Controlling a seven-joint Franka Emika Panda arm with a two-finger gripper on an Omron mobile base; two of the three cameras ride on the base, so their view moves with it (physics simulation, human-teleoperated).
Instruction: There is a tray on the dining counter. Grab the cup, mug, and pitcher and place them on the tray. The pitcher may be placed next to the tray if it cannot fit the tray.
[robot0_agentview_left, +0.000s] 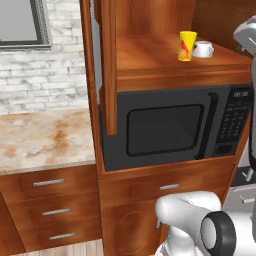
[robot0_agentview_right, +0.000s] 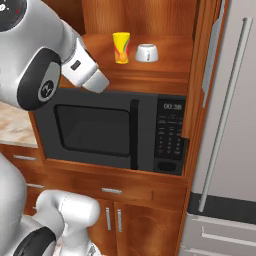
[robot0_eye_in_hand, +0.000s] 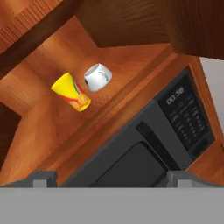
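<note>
One cup (robot0_agentview_left: 187, 45) and one mug (robot0_agentview_left: 203, 49) stand side by side (just apart) on the shelf (robot0_agentview_left: 165, 62) above one microwave (robot0_agentview_left: 170, 127); the tool (robot0_eye_in_hand: 111, 178) gapes wide, empty.

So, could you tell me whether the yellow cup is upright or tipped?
Upright: the cup stands on its base on the shelf beside the mug.

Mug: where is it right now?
The mug stands on the wooden shelf above the microwave, just right of the cup in both base views.
</note>
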